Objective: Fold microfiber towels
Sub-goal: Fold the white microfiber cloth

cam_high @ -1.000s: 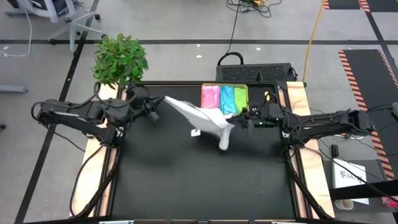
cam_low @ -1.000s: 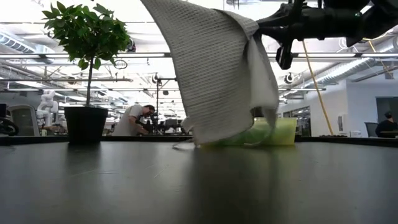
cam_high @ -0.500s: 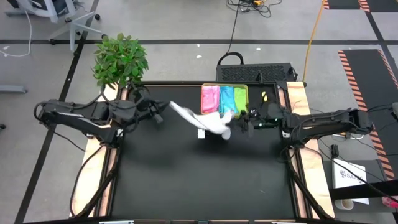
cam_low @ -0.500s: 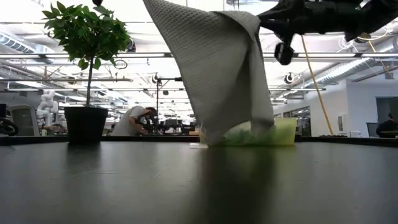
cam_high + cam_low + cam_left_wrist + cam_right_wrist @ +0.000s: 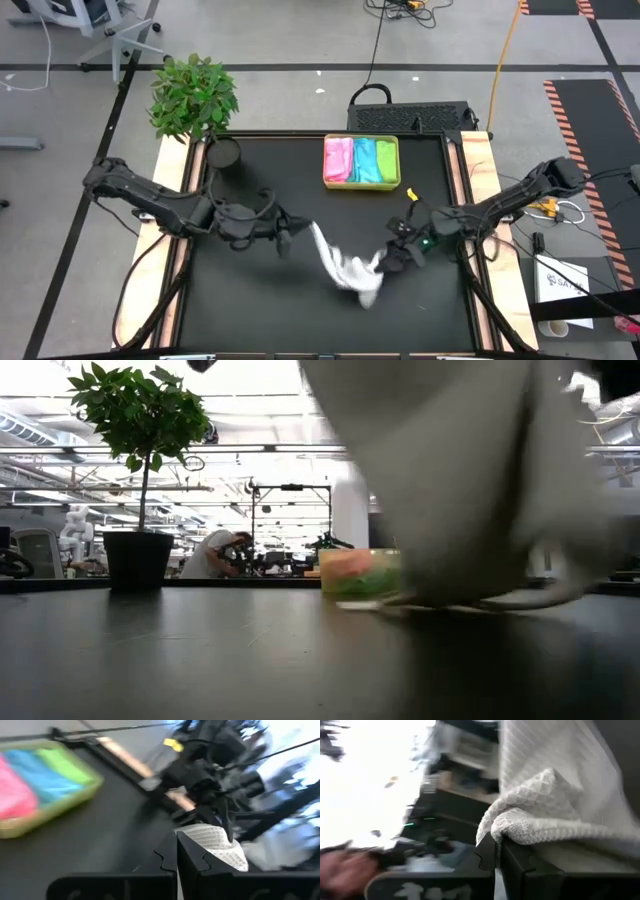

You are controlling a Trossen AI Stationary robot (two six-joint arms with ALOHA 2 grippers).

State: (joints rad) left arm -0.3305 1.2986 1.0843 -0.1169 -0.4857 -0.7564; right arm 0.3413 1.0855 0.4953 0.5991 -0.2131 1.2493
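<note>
Since the earlier frame, the white towel (image 5: 345, 268) has been carried from beside the yellow-green tray (image 5: 361, 184) to the table's (image 5: 250, 320) near middle, pinched between the closed left gripper (image 5: 298, 231) and right gripper (image 5: 388, 260).

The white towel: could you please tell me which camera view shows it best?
The high view: the white towel hangs whole between both arms. The low view shows a blurred mass; each wrist view only part of it.
</note>
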